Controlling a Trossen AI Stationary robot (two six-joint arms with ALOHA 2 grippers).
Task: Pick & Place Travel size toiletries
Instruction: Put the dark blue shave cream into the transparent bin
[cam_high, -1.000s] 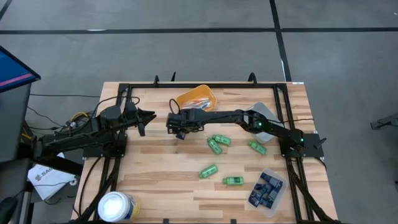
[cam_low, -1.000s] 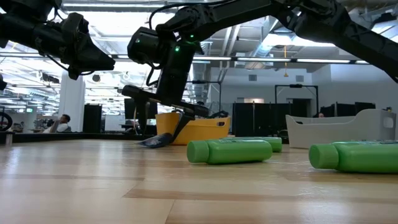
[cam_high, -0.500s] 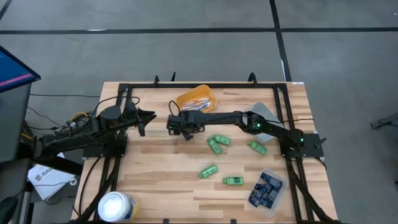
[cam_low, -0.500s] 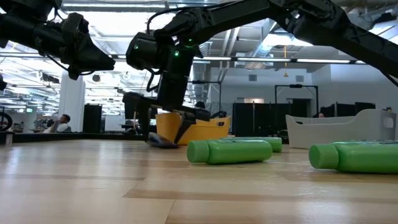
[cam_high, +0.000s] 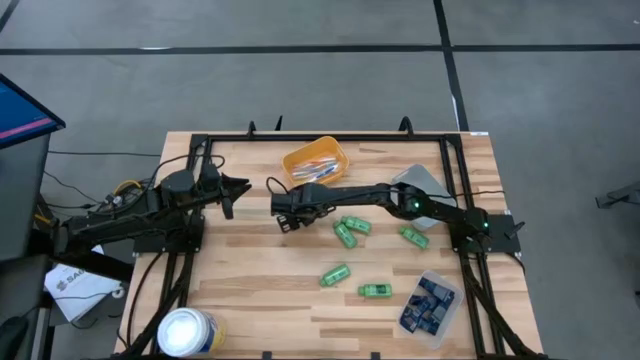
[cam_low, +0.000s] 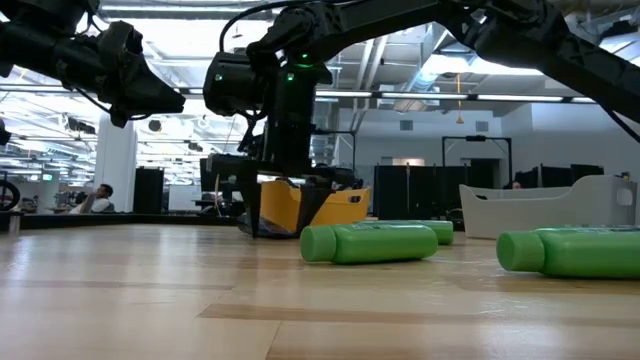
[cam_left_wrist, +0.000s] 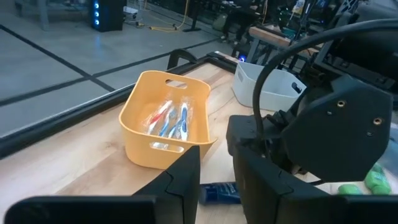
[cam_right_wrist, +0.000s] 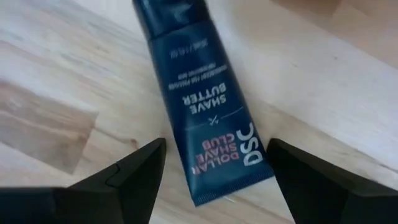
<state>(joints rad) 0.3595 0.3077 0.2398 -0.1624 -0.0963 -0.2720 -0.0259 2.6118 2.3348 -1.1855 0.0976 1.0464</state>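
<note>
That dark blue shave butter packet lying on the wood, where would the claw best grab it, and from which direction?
Probably from straight above, fingers closing across its narrow width near the middle. The shave butter packet lies flat on the table, so only its two long edges offer a hold. The right gripper hangs over it, open, one finger on either side of its flat crimped end.

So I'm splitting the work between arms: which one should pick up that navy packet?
Right. The right gripper hangs directly over the navy packet, open jaws on either side. The left gripper waits near the table's left side, farther off.
</note>
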